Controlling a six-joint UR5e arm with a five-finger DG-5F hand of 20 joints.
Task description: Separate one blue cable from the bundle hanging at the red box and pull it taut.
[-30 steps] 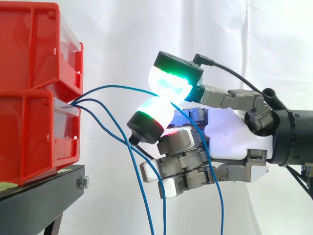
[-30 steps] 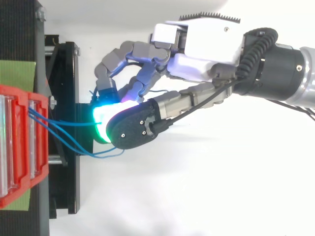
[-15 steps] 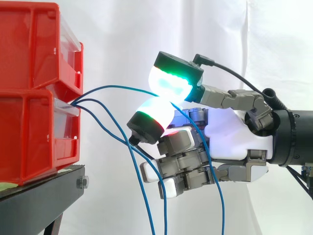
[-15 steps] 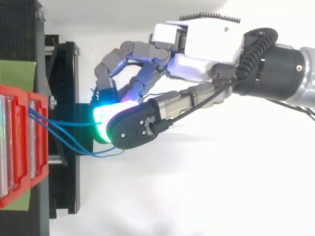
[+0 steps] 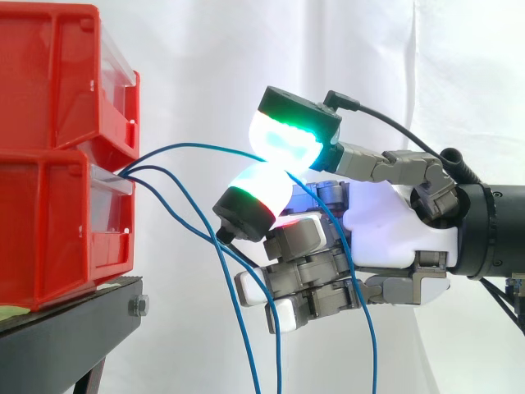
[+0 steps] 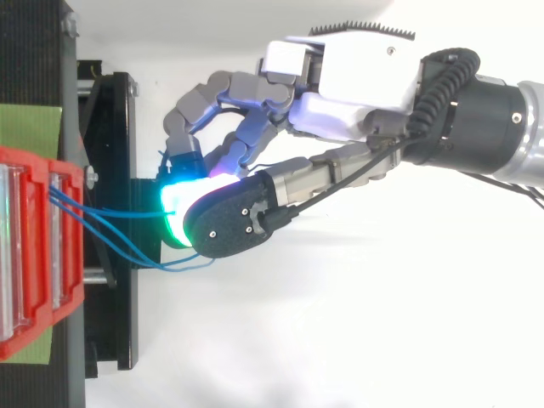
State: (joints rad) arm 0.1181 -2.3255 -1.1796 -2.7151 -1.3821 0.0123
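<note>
Nothing moved; side view shows hand (image 5: 394,238) pinching cable (image 5: 193,146).

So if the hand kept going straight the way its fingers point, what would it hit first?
Most likely the loose blue cables slung just ahead of the hand, which pinches one blue cable. Behind them comes the front of the lower red bin. Depth is hard to judge.
</note>
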